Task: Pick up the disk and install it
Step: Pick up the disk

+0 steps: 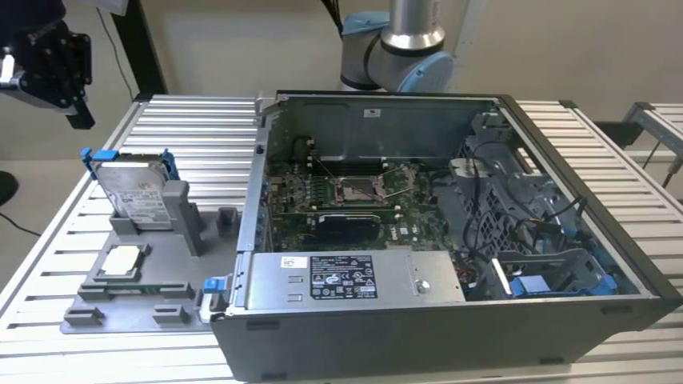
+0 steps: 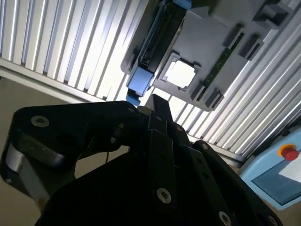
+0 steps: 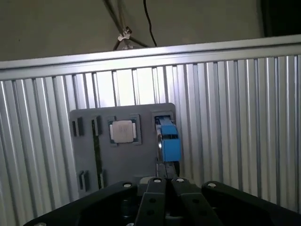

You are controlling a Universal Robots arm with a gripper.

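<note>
On a slatted table point(image 1: 192, 120) an open computer case point(image 1: 427, 336) is seen. Beside it, at the exterior view's left, the disk point(image 1: 133, 188) is held upright in a grey holder point(image 1: 128, 316). Above, apart, the gripper point(image 1: 79, 116) is seen closed, empty.

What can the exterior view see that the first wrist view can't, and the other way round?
Exterior view, not first wrist view: the open computer case with its green board, and the arm's joint. First wrist view, not exterior: thin cables meeting at a pale clip beyond the table. Both: the disk standing in the grey holder, the square chip beside it, the gripper.
</note>
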